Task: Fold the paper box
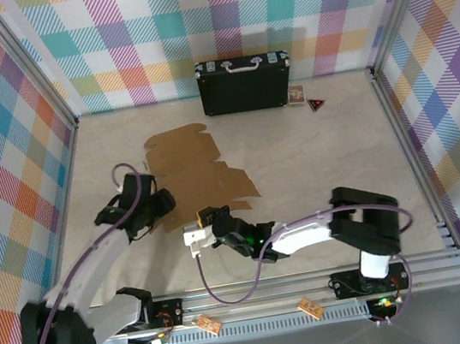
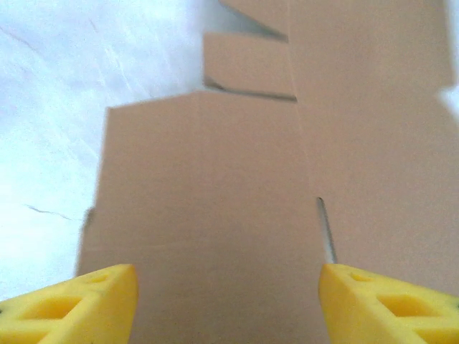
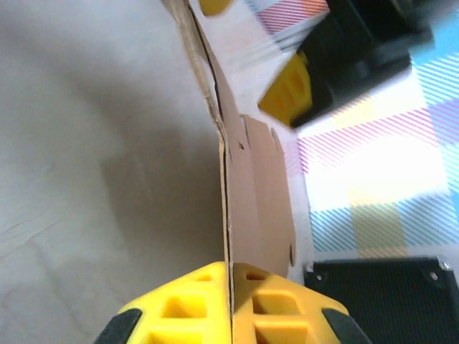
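The right half of the surface (image 1: 330,148) lies open. A black case (image 1: 244,83) blocks the upper centre. The flat paper box (image 1: 190,165) covers centre left, with the left end effector (image 1: 163,206) and right end effector (image 1: 192,228) crowding its lower edge.

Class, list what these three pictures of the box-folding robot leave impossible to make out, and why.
- Top view: part of the near edge of the paper box is hidden under the right wrist.
- Left wrist view: the box runs off the top and right edges; whether the left jaws touch it is unclear.
- Top view: the card and triangle beside the black case are too small to read.
- Right wrist view: the case is cut off by the bottom edge.
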Tool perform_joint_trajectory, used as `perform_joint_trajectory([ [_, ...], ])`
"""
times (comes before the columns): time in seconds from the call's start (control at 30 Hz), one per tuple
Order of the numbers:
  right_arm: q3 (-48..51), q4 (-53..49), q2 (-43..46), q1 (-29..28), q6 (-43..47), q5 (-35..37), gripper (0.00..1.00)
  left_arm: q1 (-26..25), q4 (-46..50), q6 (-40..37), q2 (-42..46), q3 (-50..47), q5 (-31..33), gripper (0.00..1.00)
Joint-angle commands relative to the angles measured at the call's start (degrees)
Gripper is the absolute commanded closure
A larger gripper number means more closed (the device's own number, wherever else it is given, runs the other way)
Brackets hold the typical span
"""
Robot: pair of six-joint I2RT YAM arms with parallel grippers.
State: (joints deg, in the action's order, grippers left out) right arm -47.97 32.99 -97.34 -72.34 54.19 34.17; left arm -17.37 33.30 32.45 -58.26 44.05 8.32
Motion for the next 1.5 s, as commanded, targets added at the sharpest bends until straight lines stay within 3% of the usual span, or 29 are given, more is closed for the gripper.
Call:
perform_joint_trajectory([
  [0.0, -4.08, -14.74, 11.38, 2.53, -18.84, -3.72, 1.00, 0.05, 9.53, 1.94, 9.80, 7.59, 7.87, 0.29],
  [0.1, -7.02, -28.95, 22.01, 7.05, -35.85, -15.63, 1.00, 0.05, 13.46, 2.07, 17.30, 13.03, 11.01, 0.23],
  [0.2, -8.40, -33.98, 31.14, 11.44, -46.87, -24.58, 1.00, 0.05, 16.33, 1.36, 23.05, 17.82, 13.06, 0.13],
  [0.37, -14.57, -42.75, 39.46, 15.70, -62.06, -29.37, 1.00, 0.05, 18.46, -1.36, 27.99, 23.26, 13.17, 0.04],
  [0.5, -15.35, -49.17, 41.35, 24.89, -79.52, -30.37, 1.00, 0.05, 17.40, -4.01, 25.62, 23.90, 6.60, 0.02],
  [0.6, -12.21, -52.01, 39.48, 33.97, -91.07, -36.92, 1.00, 0.05, 17.20, -4.15, 20.55, 23.27, -0.39, 0.04],
  [0.73, -4.02, -47.04, 34.83, 43.71, -102.13, -49.15, 1.00, 0.05, 12.55, -5.53, 14.51, 19.38, -11.94, 0.08],
  [0.8, -1.58, -45.42, 31.03, 44.82, -103.31, -51.26, 1.00, -0.03, 11.22, -5.96, 10.24, 17.63, -16.21, 0.14],
  [1.0, 1.22, -43.06, 21.41, 45.33, -103.19, -54.43, 1.00, -2.40, -0.05, -2.32, 2.36, 9.10, -25.27, 0.19],
  [1.2, 0.47, -45.03, 15.15, 45.85, -98.17, -54.57, 1.00, -10.58, -3.19, -2.95, -11.20, 8.90, -19.75, 0.25],
  [1.33, -0.53, -46.83, 11.68, 46.90, -93.92, -52.84, 1.00, -12.34, -7.62, -3.22, -18.51, 9.50, -19.66, 0.28],
  [1.47, -2.57, -48.72, 9.16, 48.17, -88.84, -53.06, 0.66, -12.52, -11.53, -3.27, -24.32, 10.00, -18.88, 0.32],
])
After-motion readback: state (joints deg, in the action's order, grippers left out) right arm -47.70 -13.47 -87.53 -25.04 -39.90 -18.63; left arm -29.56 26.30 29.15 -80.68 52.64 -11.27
